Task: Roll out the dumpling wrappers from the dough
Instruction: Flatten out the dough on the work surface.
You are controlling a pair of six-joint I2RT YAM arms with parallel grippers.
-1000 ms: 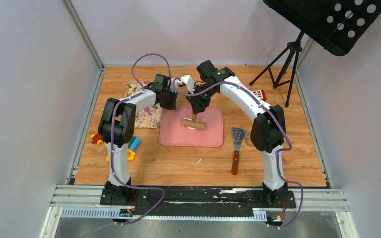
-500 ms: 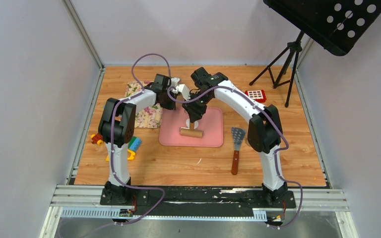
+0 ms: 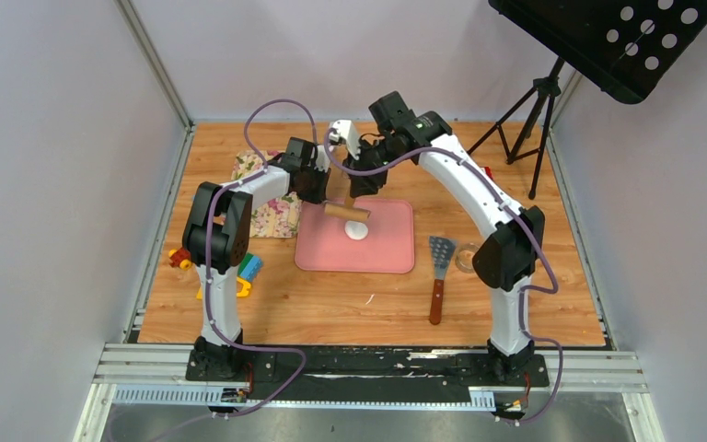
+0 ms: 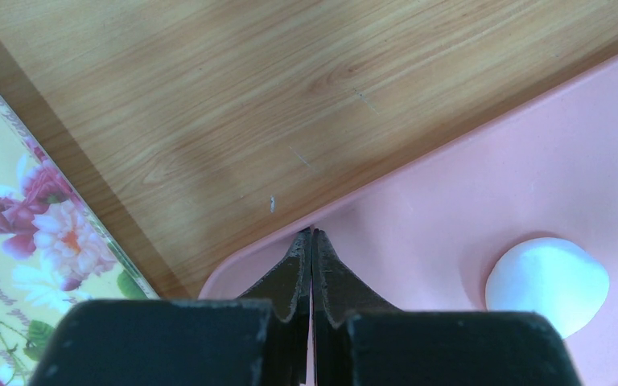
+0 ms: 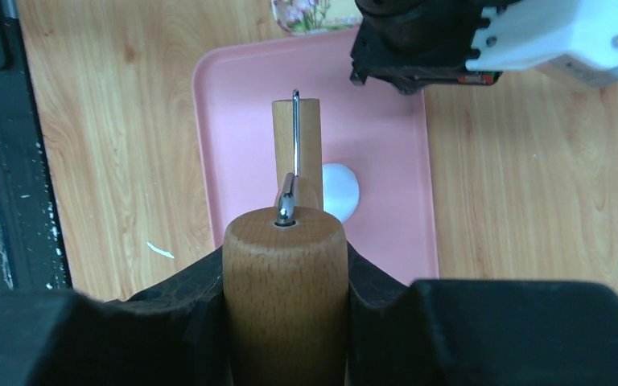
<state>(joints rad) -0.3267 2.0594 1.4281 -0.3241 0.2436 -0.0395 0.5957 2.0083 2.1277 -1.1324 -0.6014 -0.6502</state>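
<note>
Gripping the rolling pin (image 5: 298,141) by its handle, the right tool (image 5: 286,277) holds it, axis nine-to-three, just eleven o'clock of the dough (image 3: 357,230) on the pink mat (image 3: 396,253); left tool (image 4: 312,249) closed tight at the mat's edge.

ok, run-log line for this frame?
left gripper: shut, tips at pink mat rim | right gripper: shut on wooden roller | roller: beside dough, not on it | dough: flattened lump on mat

dough (image 3: 356,231) on mat (image 3: 394,250) | spatula (image 3: 438,276) right of mat | cloth (image 3: 276,217) left of mat
</note>
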